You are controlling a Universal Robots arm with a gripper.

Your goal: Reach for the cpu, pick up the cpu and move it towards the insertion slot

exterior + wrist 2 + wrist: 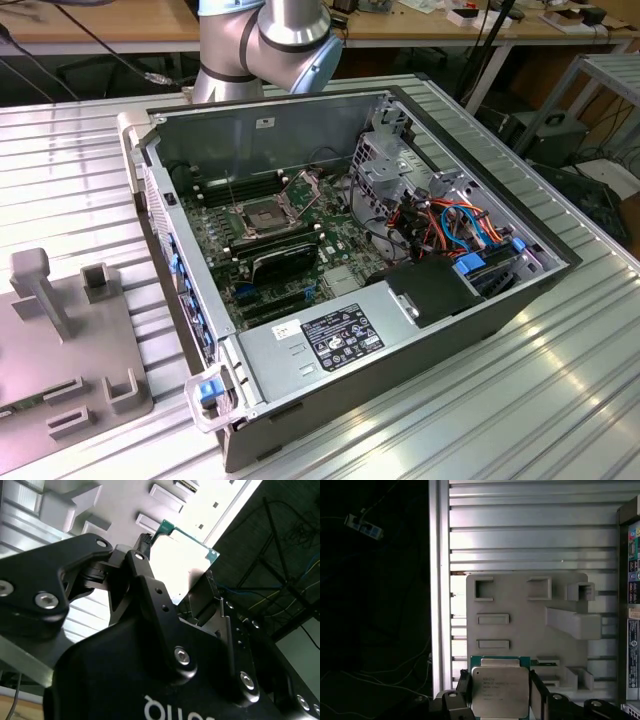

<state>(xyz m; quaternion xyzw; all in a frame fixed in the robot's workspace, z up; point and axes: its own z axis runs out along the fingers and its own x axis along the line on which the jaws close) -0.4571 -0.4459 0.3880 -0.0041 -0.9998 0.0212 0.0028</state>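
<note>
Gripper has its two dark fingers clamped on the cpu — one finger on each opposite edge, the pale metal face turned to the first wrist camera, a green rim showing round it. The second wrist view shows the same grip: the gripper pinches the cpu by its sides, and the chip stands out past the fingertips. Behind the chip in both wrist views lies the grey fixture plate, with raised blocks and shallow pockets, on the ribbed aluminium table. In the exterior view the open computer case sits mid-table, with the grey fixture plate at about eight o'clock of it and the arm rising at twelve. The insertion slot — silvery frame, dark centre — is on the motherboard, toward ten o'clock inside the case. A black expansion card sits just beside it at six o'clock. The chip, over by the plate, is well apart from the slot.
</note>
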